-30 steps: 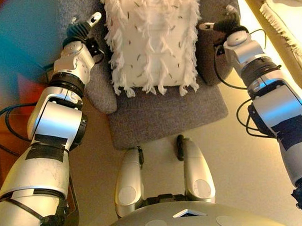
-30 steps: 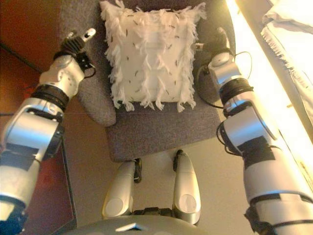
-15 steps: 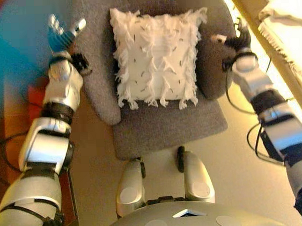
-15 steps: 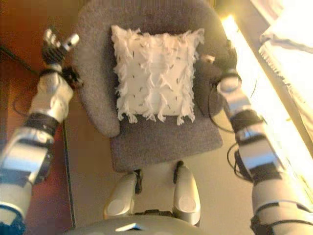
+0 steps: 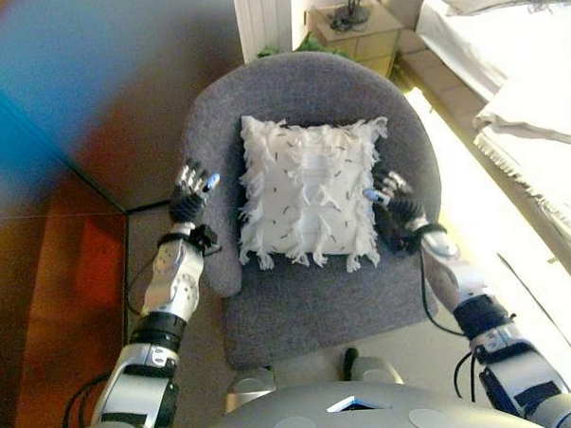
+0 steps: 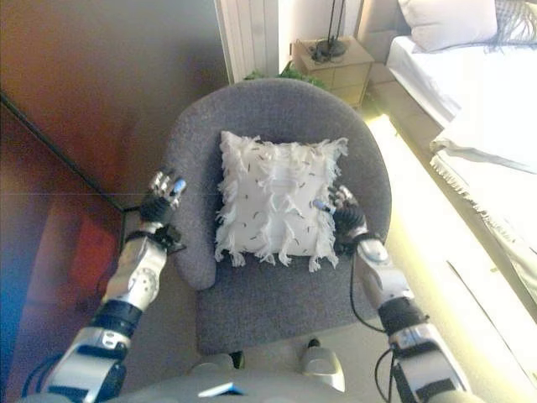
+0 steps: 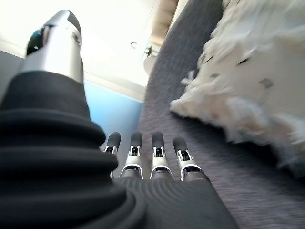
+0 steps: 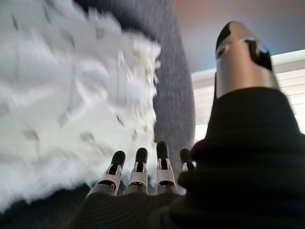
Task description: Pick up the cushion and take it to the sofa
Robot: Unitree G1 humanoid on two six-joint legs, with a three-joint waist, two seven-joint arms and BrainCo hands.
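A white fringed cushion [image 5: 308,191] with small dark flecks leans on the seat of a round grey armchair [image 5: 309,308]. My left hand [image 5: 190,192] is open, fingers straight, outside the chair's left arm and apart from the cushion [image 7: 248,81]. My right hand [image 5: 391,205] is open at the cushion's right edge, inside the chair; I cannot tell if it touches the fringe [image 8: 62,95]. Neither hand holds anything. No sofa shows.
A wooden side table [image 5: 358,31] with a dark lamp base stands behind the chair. A bed [image 5: 516,62] with white bedding and a pillow runs along the right. A dark wall [image 5: 82,109] and a reddish panel are on the left.
The camera has pulled back and tilted up, so the whole chair, side table and bed show. Both hands have come in closer to the cushion's sides; the right hand is now at its edge.
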